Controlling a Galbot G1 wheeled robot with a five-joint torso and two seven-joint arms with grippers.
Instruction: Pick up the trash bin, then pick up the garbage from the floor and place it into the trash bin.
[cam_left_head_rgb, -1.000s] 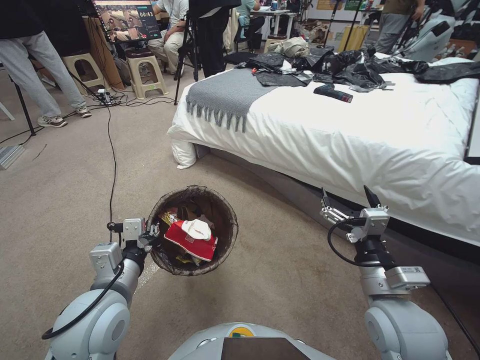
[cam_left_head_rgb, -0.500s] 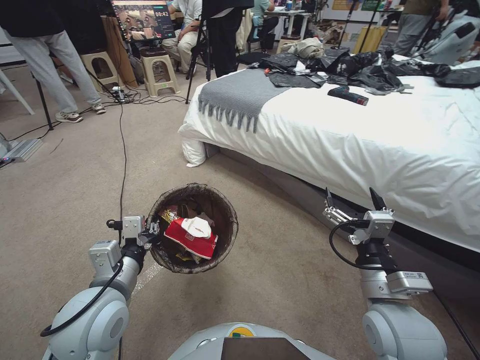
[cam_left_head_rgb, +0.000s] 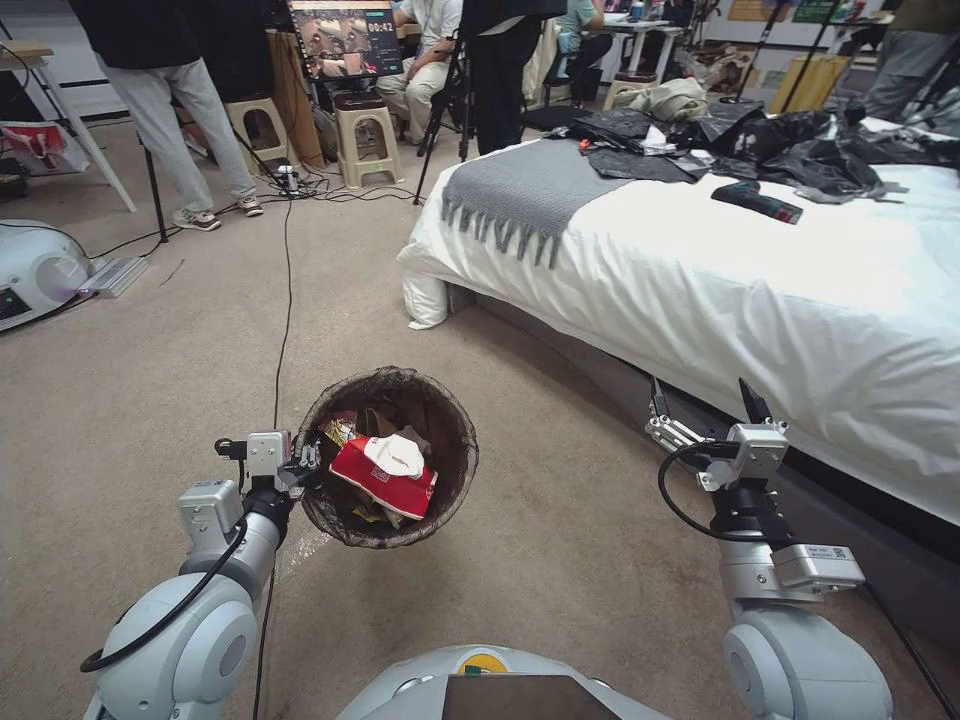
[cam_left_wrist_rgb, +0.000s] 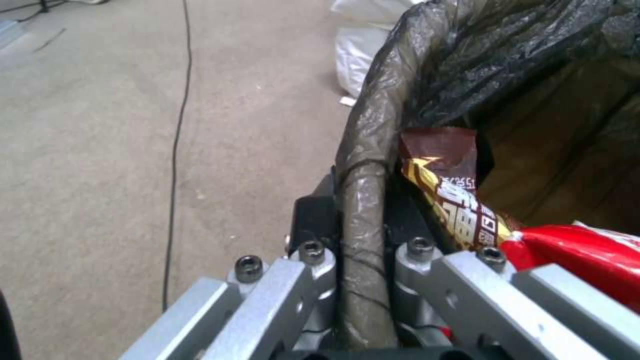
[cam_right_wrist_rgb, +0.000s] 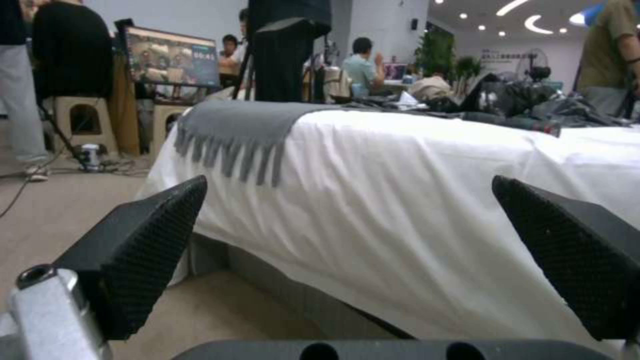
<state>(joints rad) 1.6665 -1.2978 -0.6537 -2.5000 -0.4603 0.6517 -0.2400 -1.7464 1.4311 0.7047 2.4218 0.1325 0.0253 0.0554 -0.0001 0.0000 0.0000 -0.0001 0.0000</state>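
Since a second ago my head camera has swung left: the bed (cam_left_head_rgb: 800, 290) sits farther right in view, while both arms and the bin keep their places in front of me. My left pincer (cam_left_wrist_rgb: 353, 235) stays clamped on the bag-lined rim of the trash bin (cam_left_head_rgb: 455, 440), holding it above the carpet floor (cam_left_head_rgb: 130, 380). Inside lie a red-and-white packet (cam_left_head_rgb: 385, 480) and a brown-and-yellow snack wrapper (cam_left_wrist_rgb: 453, 200). My right pincer (cam_left_head_rgb: 702, 405) hovers spread wide beside the bed's near edge.

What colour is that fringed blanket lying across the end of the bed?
Grey. The fringed blanket drapes over the white bed, clearest in the head view.
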